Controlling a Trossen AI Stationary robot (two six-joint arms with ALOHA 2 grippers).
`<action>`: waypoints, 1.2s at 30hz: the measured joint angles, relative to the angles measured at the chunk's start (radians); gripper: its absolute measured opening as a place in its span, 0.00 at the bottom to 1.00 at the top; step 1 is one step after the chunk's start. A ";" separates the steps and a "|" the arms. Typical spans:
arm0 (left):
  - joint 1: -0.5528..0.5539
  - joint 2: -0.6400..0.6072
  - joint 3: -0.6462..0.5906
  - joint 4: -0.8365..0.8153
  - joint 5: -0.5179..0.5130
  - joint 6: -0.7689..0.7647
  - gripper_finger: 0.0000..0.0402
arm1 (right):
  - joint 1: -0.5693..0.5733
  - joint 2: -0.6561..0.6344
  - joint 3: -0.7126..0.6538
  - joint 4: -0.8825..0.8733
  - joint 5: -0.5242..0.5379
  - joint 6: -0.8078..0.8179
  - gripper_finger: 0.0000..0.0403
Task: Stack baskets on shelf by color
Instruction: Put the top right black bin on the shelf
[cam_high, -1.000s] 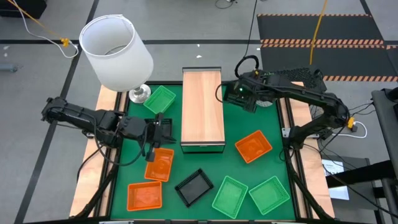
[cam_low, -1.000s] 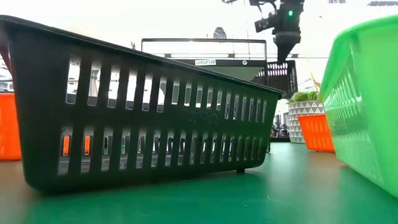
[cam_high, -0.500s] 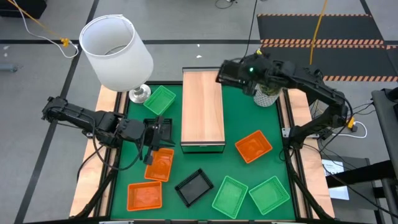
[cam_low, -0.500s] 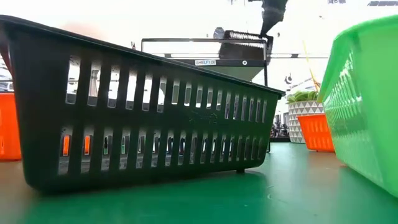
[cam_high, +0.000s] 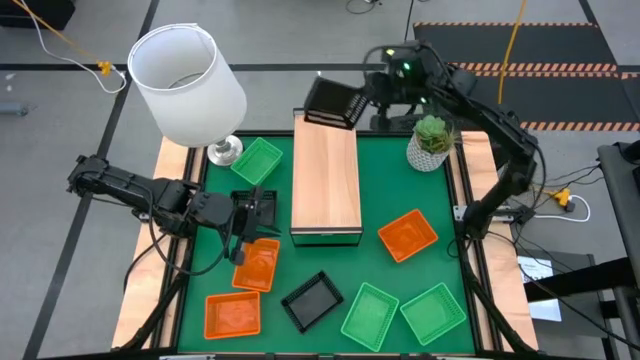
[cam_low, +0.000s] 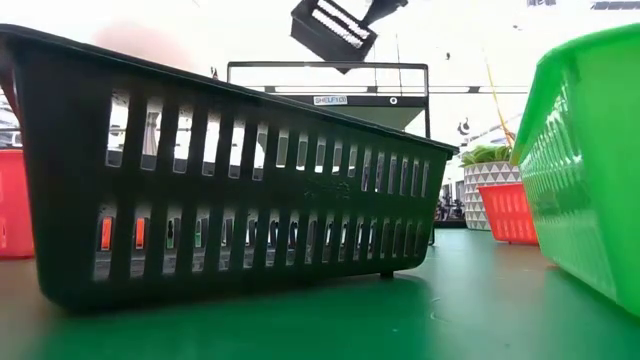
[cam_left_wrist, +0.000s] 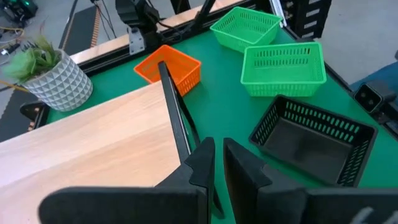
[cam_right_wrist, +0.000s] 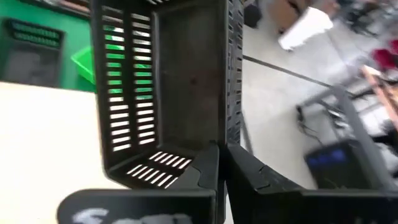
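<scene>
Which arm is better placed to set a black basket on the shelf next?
Right. The right gripper already holds a black basket in its jaws, tilted above the far end of the shelf. The left gripper sits low beside the shelf's near end, holding nothing.

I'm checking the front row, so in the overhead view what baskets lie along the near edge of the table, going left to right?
Orange basket → black basket → green basket → second green basket.
</scene>
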 joint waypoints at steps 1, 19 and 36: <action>0.000 0.000 0.000 0.000 0.000 0.000 0.09 | -0.009 0.030 0.037 -0.015 -0.037 0.000 0.01; 0.000 0.000 0.000 0.006 0.000 0.028 0.09 | -0.270 0.331 0.210 -0.055 -0.718 0.050 0.01; 0.002 0.000 0.000 0.023 0.000 0.030 0.09 | -0.331 0.493 0.210 -0.317 -0.762 0.004 0.01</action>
